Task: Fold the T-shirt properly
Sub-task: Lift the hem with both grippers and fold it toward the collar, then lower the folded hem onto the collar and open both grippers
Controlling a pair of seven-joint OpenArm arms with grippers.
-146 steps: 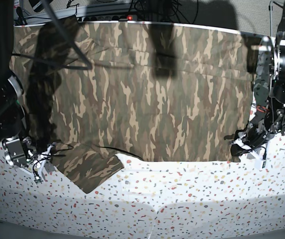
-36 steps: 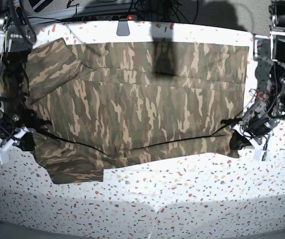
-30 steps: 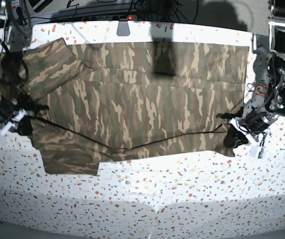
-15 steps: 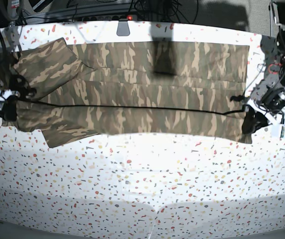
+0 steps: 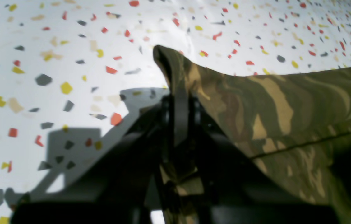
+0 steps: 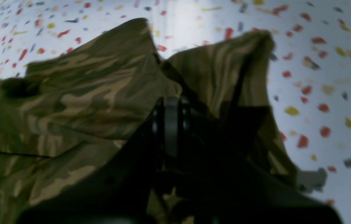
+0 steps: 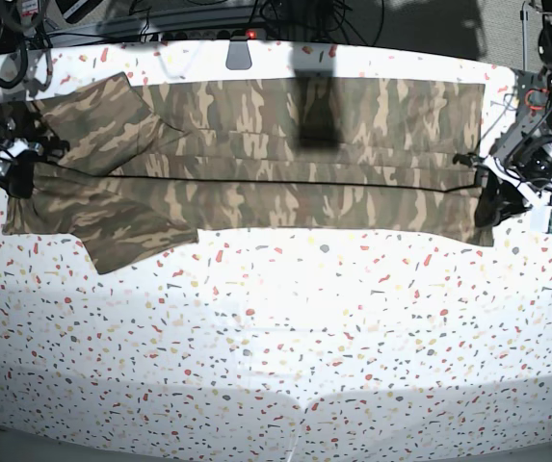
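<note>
Both grippers, left (image 7: 495,197) and right (image 7: 17,171), jaws clamped on the shirt (image 7: 256,164), have carried its near edge toward the frame's top; lengthwise fold nearly laid on the tabletop (image 7: 276,366).

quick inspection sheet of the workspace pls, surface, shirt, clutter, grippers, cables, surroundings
surface: white table with coloured speckles, near half bare.
job's things: camouflage T-shirt lies along the far side, near edge lifted and carried over the rest, one sleeve hanging out at the base view's left.
clutter: nothing seen.
grippers: left gripper shut on the shirt's edge at the base view's right; right gripper shut on the edge by the sleeve.
cables: dark wires bunched behind the table's far edge.
surroundings: a small red light beyond the far edge; the rest is too dark to tell.
</note>
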